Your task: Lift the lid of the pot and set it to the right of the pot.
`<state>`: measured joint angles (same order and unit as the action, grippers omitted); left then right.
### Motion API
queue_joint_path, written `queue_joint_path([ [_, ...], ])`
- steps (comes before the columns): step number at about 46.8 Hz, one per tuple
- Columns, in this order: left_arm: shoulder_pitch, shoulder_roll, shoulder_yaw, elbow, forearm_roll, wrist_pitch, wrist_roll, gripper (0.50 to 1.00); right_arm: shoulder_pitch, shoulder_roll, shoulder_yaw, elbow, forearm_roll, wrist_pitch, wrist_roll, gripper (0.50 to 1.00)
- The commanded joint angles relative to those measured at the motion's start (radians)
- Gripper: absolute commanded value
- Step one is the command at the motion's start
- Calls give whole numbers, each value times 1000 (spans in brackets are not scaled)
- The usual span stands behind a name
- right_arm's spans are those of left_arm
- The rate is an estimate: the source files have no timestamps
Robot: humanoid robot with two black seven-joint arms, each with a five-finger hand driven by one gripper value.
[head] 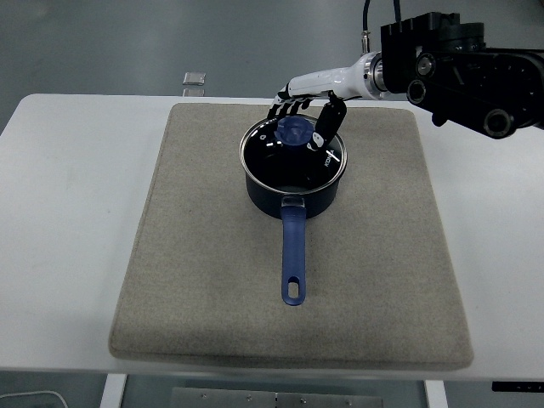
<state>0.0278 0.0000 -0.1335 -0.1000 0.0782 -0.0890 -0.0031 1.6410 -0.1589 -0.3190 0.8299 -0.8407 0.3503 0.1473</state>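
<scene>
A dark blue pot (293, 191) with a long blue handle (293, 255) pointing toward me sits on the mat, near its far middle. A glass lid (289, 157) with a blue knob (295, 129) rests on the pot. My right hand (304, 117) reaches in from the upper right and hovers at the knob. Its black fingers (327, 126) are spread around the knob's far and right sides, not closed on it. The left arm is out of view.
A beige-grey mat (204, 280) covers most of the white table (59, 221). A small grey object (194, 79) lies at the table's far edge. The right arm's black body (463, 72) hangs over the far right corner.
</scene>
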Motion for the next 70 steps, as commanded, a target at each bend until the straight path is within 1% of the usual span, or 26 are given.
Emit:
queue_joint_path([
  [1,0,0,0,0,0,0,0,1000,-1,1,0,0,0,-1,0,795],
  [13,0,0,0,0,0,0,0,1000,-1,1,0,0,0,-1,0,760],
  [16,0,0,0,0,0,0,0,1000,-1,1,0,0,0,-1,0,744],
  [21,0,0,0,0,0,0,0,1000,0,2,0,0,0,-1,0,693],
  [33,0,0,0,0,0,0,0,1000,2,2,0,0,0,1,0,633],
  [37,0,0,0,0,0,0,0,1000,2,2,0,0,0,1,0,570],
  [39,0,0,0,0,0,0,0,1000,2,2,0,0,0,1,0,554],
  [54,0,0,0,0,0,0,0,1000,6,-10,2,0,2,1,0,552],
  [61,0,0,0,0,0,0,0,1000,8,-19,9,0,5,16,1,552],
  [68,0,0,0,0,0,0,0,1000,11,-48,14,0,8,27,2,549],
  [70,0,0,0,0,0,0,0,1000,25,-50,14,0,11,30,2,549],
])
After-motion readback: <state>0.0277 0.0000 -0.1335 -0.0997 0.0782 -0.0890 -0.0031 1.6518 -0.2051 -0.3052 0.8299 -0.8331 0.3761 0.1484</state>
